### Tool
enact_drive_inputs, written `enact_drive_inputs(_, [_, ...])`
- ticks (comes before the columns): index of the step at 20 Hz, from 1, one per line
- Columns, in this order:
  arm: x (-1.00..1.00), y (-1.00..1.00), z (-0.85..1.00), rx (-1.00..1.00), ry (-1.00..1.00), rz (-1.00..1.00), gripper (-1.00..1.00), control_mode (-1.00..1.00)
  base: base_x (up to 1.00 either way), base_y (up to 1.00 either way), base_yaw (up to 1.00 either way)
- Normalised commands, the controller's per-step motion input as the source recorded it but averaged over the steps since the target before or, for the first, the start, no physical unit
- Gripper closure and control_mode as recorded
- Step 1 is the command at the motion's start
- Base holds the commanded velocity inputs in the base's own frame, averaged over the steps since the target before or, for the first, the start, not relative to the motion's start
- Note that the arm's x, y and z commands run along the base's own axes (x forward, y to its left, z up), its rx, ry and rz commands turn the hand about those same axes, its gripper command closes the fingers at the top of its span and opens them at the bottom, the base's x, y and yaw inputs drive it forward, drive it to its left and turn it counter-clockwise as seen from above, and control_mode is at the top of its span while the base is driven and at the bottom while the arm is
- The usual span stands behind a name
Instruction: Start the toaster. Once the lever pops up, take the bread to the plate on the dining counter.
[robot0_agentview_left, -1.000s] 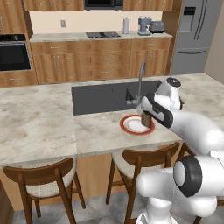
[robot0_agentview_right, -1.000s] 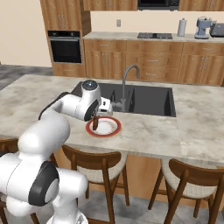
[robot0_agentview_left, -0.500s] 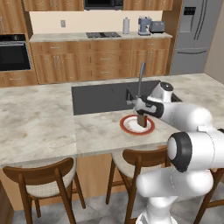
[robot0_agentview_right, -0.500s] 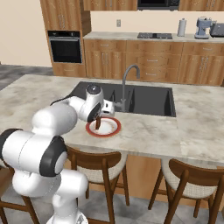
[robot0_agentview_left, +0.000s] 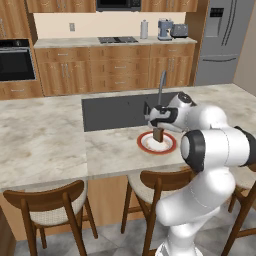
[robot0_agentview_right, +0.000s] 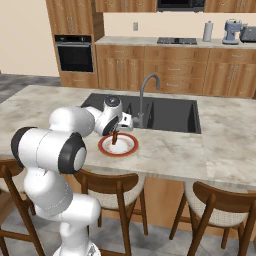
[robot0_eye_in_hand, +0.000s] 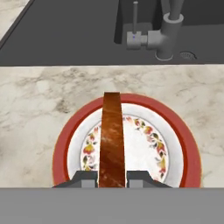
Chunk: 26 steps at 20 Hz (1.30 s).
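Right, I have the bread (robot0_eye_in_hand: 111, 140) edge-on in my hand view: a thin brown slice with a mottled reddish-brown crust, standing upright and running away from the camera as a narrow strip; in the left base view it reads as a small dark brown block (robot0_agentview_left: 158, 134), and in the right base view as a slim dark sliver (robot0_agentview_right: 115, 137); my gripper (robot0_eye_in_hand: 111, 178) is clamped on the bread, one dark fingertip (robot0_eye_in_hand: 86, 178) pressed to each side of its near end, jaws narrow; I see the gripper (robot0_agentview_left: 157, 126) coming down onto the slice from above in the left base view, and likewise (robot0_agentview_right: 116, 131) in the right base view; the slice hangs directly over the plate (robot0_eye_in_hand: 177, 118), a round white dish with a broad red rim and a ring of small painted flowers inside it; whether the bottom edge of the bread touches the plate I cannot tell; the plate (robot0_agentview_left: 169, 148) sits on the dining counter (robot0_agentview_left: 45, 140), pale marbled stone, just in front of the dark sink (robot0_eye_in_hand: 65, 35) and near the faucet (robot0_eye_in_hand: 168, 30); in the right base view the plate (robot0_agentview_right: 130, 148) lies near the counter's front edge (robot0_agentview_right: 220, 150).
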Motion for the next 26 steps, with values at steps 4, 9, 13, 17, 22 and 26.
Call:
enact_drive_inputs(4, [0.21, 0.0, -0.23, 0.0, 0.0, 0.0, 1.0, -1.0, 0.0, 0.0, 0.0])
enact_drive_inputs(9, [0.03, 0.0, -0.19, 0.0, 0.0, 0.0, 1.0, -1.0, 0.0, 0.0, 0.0])
enact_drive_inputs(13, [0.0, 0.0, -0.15, 0.0, -0.01, 0.0, 1.0, -1.0, 0.0, 0.0, 0.0])
enact_drive_inputs(17, [0.0, 0.0, -0.13, 0.0, -0.01, 0.0, 1.0, -1.0, 0.0, 0.0, 0.0])
enact_drive_inputs(22, [0.0, 0.0, -0.1, 0.0, 0.0, 0.0, 1.0, -1.0, 0.0, 0.0, 0.0])
enact_drive_inputs(26, [0.0, 0.0, 0.0, 0.0, 0.0, 0.0, -1.0, -1.0, 0.0, 0.0, 0.0])
